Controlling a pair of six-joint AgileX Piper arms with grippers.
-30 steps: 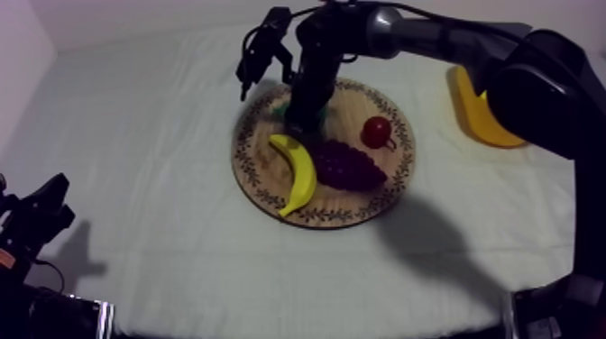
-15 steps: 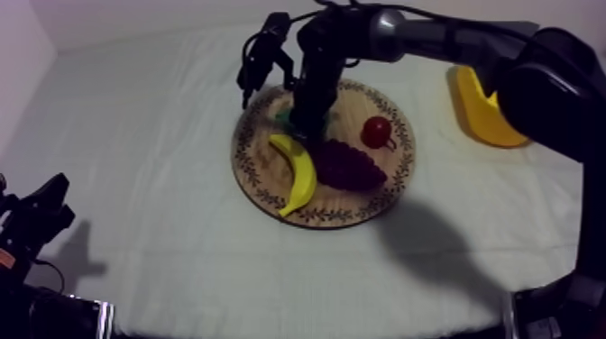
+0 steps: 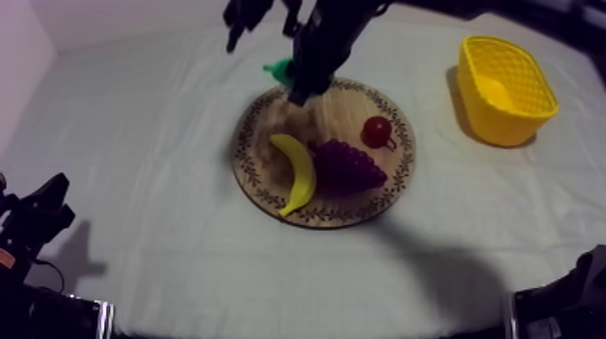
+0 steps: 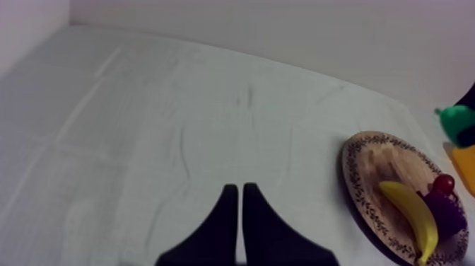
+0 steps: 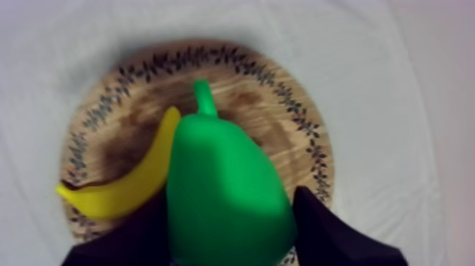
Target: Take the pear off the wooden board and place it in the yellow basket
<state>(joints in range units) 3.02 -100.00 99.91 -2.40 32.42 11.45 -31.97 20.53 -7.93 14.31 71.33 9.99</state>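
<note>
The green pear point(image 3: 280, 68) hangs above the far rim of the round wooden board point(image 3: 249, 173), with my right gripper point(image 3: 295, 84) shut on it. Seen from the right wrist, the pear point(image 5: 226, 191) sits between the two black fingers point(image 5: 326, 228), stem pointing away, high over the board point(image 5: 277, 136). The yellow basket point(image 3: 503, 88) stands at the table's right side, apart from the arm. My left gripper point(image 3: 47, 213) rests low at the left; its fingers point(image 4: 227, 221) lie together as a narrow wedge over bare cloth.
A banana point(image 3: 297, 168), a bunch of purple grapes point(image 3: 348, 165) and a small red fruit point(image 3: 376, 132) lie on the board. The left wrist view has the board point(image 4: 373, 160), banana point(image 4: 406, 216) and lifted pear point(image 4: 456, 124) far off.
My right gripper has risen from the board with the pear in it and moved toward the table's far side. The basket, earlier partly hidden by the arm, is now in full view.
</note>
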